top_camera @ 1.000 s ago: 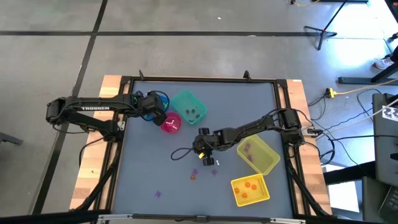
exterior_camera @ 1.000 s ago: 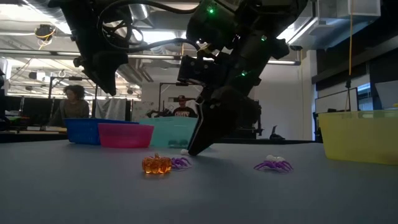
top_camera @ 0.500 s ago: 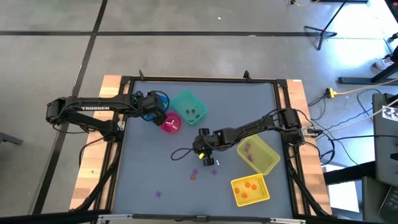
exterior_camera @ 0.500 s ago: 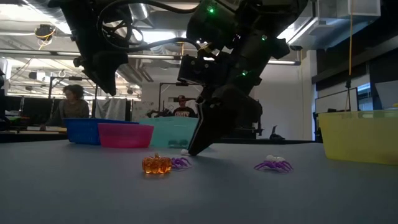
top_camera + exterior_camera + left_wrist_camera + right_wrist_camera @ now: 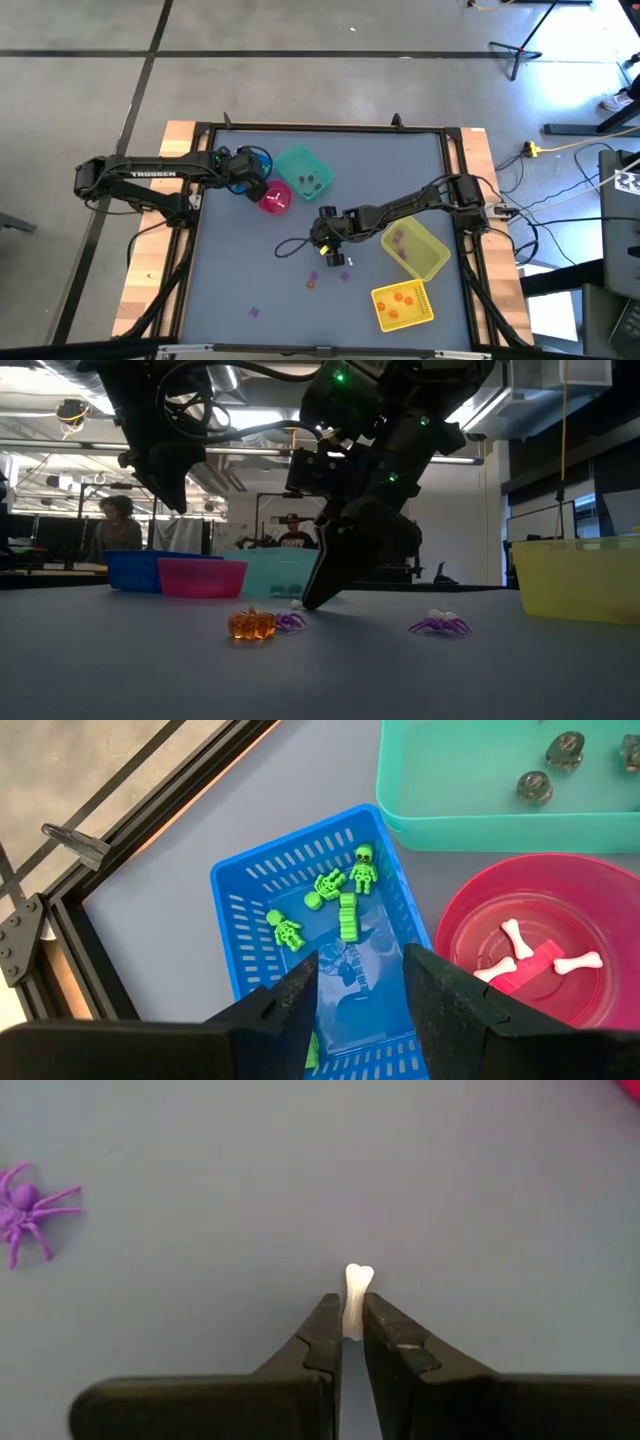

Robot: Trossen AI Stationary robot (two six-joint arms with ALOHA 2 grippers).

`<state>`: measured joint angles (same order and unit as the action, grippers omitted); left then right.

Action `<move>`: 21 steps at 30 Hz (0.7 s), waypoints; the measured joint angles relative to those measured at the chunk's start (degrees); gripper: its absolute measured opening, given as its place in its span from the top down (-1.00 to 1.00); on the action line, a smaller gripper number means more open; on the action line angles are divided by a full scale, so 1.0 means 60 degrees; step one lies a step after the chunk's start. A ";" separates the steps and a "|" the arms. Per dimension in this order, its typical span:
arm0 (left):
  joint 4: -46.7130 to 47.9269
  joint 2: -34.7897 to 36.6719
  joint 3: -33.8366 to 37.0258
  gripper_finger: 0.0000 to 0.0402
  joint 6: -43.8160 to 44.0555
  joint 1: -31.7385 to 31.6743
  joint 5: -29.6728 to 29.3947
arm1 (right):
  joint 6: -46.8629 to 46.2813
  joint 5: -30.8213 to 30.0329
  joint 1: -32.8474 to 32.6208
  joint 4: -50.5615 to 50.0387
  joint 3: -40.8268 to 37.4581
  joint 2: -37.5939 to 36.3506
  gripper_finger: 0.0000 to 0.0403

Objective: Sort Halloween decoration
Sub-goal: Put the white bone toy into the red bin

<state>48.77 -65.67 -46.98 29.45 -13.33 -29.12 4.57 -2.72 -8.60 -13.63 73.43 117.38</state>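
Your right wrist view is giving what no other camera does: the right gripper (image 5: 351, 1342) is pinching a small white bone (image 5: 355, 1295) between its fingertips, one knobbed end sticking out just past them, with a purple spider (image 5: 27, 1210) lying well off to one side on the grey table (image 5: 500, 1200). From overhead you are only seeing that gripper (image 5: 326, 243) pointing down at mid-table — the bone itself is too small to make out there.

The low view is adding the contact: the fingers are reaching down to the tabletop, an orange pumpkin (image 5: 251, 624) and a purple trinket (image 5: 290, 622) sitting just beside the tips, another purple spider (image 5: 439, 625) a little farther off on the other side.

Your left gripper (image 5: 360, 978) is hovering with jaws parted and empty above the blue basket (image 5: 245, 890), green skeletons (image 5: 362, 868) lying inside, just ahead of the fingers. This view is also showing three white bones (image 5: 515, 938) in the pink bowl (image 5: 460, 910) and dark grey pieces (image 5: 565, 747) in the teal bin (image 5: 400, 790) beyond.
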 joint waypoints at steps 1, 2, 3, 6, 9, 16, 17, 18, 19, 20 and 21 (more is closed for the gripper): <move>-0.0004 0.0000 0.0000 0.34 0.0000 0.0001 0.0000 | 0.0023 0.0003 0.0000 0.0003 0.0000 0.0000 0.84; -0.0001 0.0000 0.0000 0.34 -0.0002 0.0000 0.0000 | 0.0024 0.0026 0.0000 -0.0021 0.0023 0.0003 0.84; -0.0004 0.0000 -0.0002 0.34 -0.0003 -0.0001 0.0000 | 0.0026 0.0047 0.0000 -0.0070 0.0090 0.0011 0.84; -0.0004 0.0000 0.0000 0.34 -0.0004 -0.0001 0.0000 | 0.0031 0.0058 0.0000 -0.0089 0.0368 0.0040 0.84; 0.0000 0.0000 0.0000 0.34 -0.0004 0.0000 0.0000 | 0.0038 0.0058 0.0000 -0.0012 0.0780 0.0036 0.84; 0.0000 0.0000 -0.0001 0.34 -0.0002 -0.0002 0.0000 | 0.1163 -0.0439 0.0004 0.0027 0.1925 0.0033 0.84; -0.0003 0.0000 0.0000 0.34 0.0000 0.0001 0.0000 | 0.1336 -0.0597 0.0004 0.0029 0.2087 0.0033 0.84; -0.0001 0.0000 0.0000 0.34 0.0000 0.0001 0.0000 | 0.1480 -0.0760 0.0012 0.0039 0.2235 0.0032 0.84; 0.0000 0.0000 0.0000 0.34 0.0000 -0.0002 0.0000 | 0.1620 -0.0927 0.0020 0.0089 0.2368 0.0025 0.84; 0.0000 0.0000 0.0000 0.34 -0.0004 -0.0002 0.0000 | 0.1791 -0.1060 0.0058 0.0133 0.2477 0.0018 0.84; -0.0004 0.0000 0.0000 0.34 0.0000 0.0001 0.0000 | 0.1850 -0.1135 0.0073 0.0131 0.2583 0.0018 0.84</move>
<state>48.75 -65.67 -46.98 29.45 -13.32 -29.12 15.67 -9.53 -8.16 -12.84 88.93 117.49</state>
